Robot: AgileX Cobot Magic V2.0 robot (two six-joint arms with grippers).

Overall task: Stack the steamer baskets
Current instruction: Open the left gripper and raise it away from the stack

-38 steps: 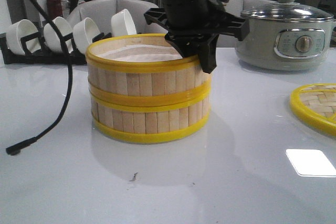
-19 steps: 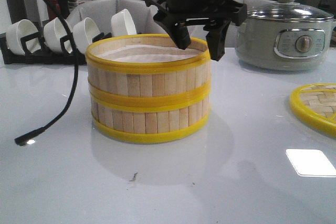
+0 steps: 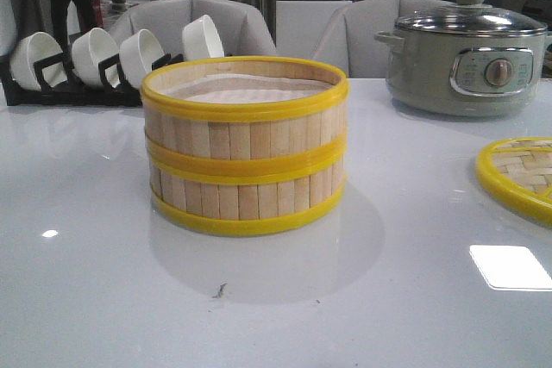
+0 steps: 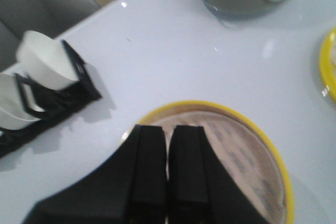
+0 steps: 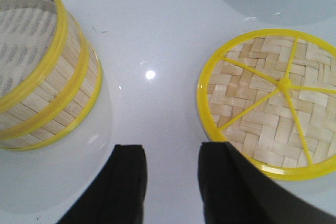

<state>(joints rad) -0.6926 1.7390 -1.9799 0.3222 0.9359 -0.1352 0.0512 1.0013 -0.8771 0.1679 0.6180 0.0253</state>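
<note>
Two steamer baskets stand stacked on the white table, the upper basket [image 3: 245, 116] on the lower basket [image 3: 247, 197], rims lined up. The stack also shows in the right wrist view [image 5: 39, 72] and its top rim in the left wrist view [image 4: 262, 140]. My left gripper [image 4: 168, 135] is shut and empty, high above the stack's rim. My right gripper [image 5: 172, 153] is open and empty above bare table between the stack and the woven lid [image 5: 273, 103]. Neither gripper shows in the front view.
The flat woven yellow-rimmed lid [image 3: 522, 174] lies at the right. A grey electric pot [image 3: 468, 56] stands at the back right. A black rack with white bowls [image 3: 95, 62] stands at the back left, also in the left wrist view [image 4: 44, 74].
The left gripper has let go of the upper basket's rim, risen and left the front view. Its cable has gone too. The stacked baskets have not moved.
</note>
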